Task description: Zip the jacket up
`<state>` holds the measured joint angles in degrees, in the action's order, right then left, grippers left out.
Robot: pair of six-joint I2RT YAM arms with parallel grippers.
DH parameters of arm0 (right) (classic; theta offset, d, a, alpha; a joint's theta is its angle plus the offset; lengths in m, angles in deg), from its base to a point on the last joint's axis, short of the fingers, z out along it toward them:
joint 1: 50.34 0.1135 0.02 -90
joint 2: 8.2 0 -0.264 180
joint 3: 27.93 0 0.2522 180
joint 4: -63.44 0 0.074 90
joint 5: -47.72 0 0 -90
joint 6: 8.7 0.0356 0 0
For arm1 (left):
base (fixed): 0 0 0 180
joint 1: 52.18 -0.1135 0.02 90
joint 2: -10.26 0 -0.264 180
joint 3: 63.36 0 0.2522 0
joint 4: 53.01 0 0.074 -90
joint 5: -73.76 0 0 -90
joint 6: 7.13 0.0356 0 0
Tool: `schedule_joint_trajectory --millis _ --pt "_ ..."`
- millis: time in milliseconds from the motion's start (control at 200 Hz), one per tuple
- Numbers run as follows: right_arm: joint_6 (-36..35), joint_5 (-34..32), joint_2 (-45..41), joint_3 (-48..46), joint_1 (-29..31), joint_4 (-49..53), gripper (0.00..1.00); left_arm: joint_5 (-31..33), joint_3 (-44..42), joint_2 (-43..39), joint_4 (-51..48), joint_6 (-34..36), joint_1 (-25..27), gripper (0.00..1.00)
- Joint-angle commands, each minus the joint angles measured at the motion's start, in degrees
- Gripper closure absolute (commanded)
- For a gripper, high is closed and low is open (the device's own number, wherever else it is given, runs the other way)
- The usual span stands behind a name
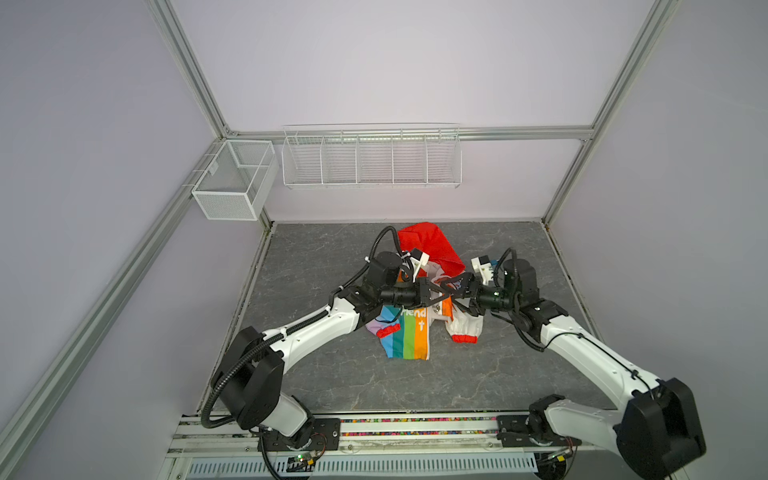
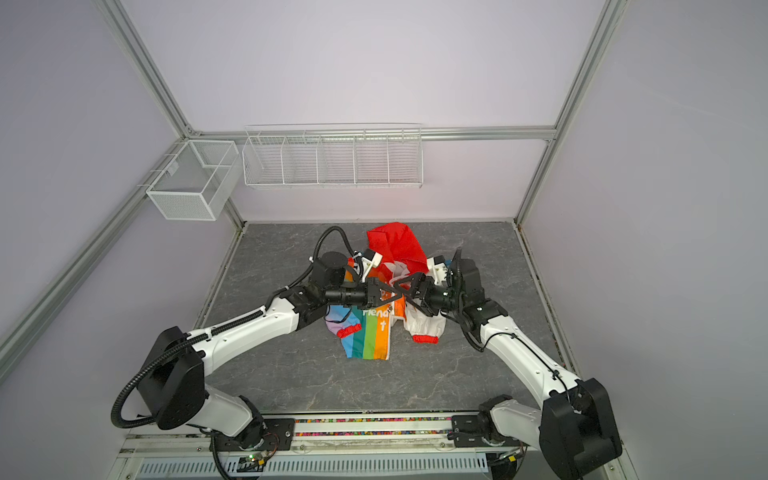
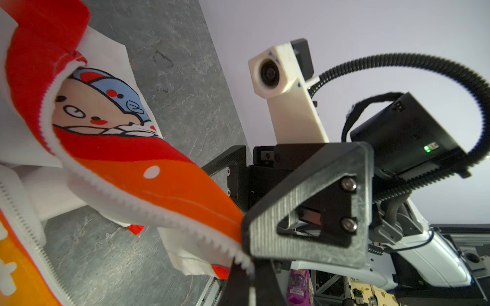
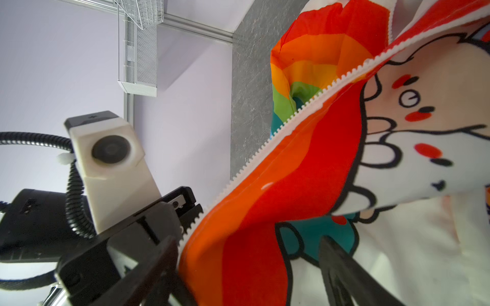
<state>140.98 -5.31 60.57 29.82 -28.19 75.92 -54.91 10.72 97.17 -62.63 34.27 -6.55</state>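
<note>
Since the jacket (image 1: 409,336) looks thin, limp & prob. slick, grip its stiffer zipper edge (image 3: 148,209); L gripper (image 3: 246,278) pinches that edge, R gripper (image 4: 254,278) gapes wide astride fabric.

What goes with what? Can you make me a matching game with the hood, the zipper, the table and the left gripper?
Things:
1. hood
2. zipper
3. table
4. left gripper

Matches:
A. grey with pale veins
B. shut on the zipper edge of the jacket
C. red
D. white, its two sides not joined

Pairs: 1-C, 2-D, 3-A, 4-B
</note>
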Motion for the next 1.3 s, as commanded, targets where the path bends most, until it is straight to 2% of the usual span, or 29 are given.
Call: schedule_joint_trajectory --millis 0,75,120,290,395,495,580,675,925,1190,1295 --pt "3.6 0.0 0.5 -1.3 0.7 -5.7 0.20 -1.2 0.5 0.4 -1.7 3.7 0.9 1.00" --pt "4.4 0.0 0.9 -1.3 0.8 -6.6 0.24 -1.2 0.0 0.3 -1.7 3.9 1.0 1.00" --pt "4.7 0.1 1.2 -1.1 0.8 -6.8 0.31 -1.2 -0.2 0.3 -1.5 3.9 1.0 1.00" --pt "5.9 0.9 2.5 -1.0 1.0 -8.1 0.65 -0.6 -0.2 0.3 -1.2 3.6 1.0 1.00" --pt "5.9 0.5 2.4 -1.4 1.0 -7.5 0.82 -0.6 0.0 0.5 -0.8 3.4 1.0 1.00" --pt "6.1 0.2 2.2 -1.4 0.9 -6.7 0.93 -1.5 -0.7 1.0 1.1 2.7 1.0 0.80" --pt "6.1 0.2 1.9 -0.9 0.4 -6.1 0.94 -2.9 -2.4 1.9 4.2 1.5 1.3 0.70" --pt "5.7 0.4 1.7 -0.5 -0.7 -4.9 0.94 -3.7 -4.2 2.7 6.7 0.6 1.9 0.67" --pt "5.4 1.5 0.7 -0.7 -3.1 -3.6 0.94 -2.1 -6.8 2.0 7.9 2.0 2.2 0.63" --pt "6.1 1.6 0.7 -0.1 -3.3 -3.7 0.94 -1.5 -7.3 4.9 11.9 1.9 2.4 0.63" --pt "6.9 1.6 1.2 -0.3 -3.3 -4.3 0.94 0.3 -7.4 4.8 10.3 3.7 3.0 0.62"
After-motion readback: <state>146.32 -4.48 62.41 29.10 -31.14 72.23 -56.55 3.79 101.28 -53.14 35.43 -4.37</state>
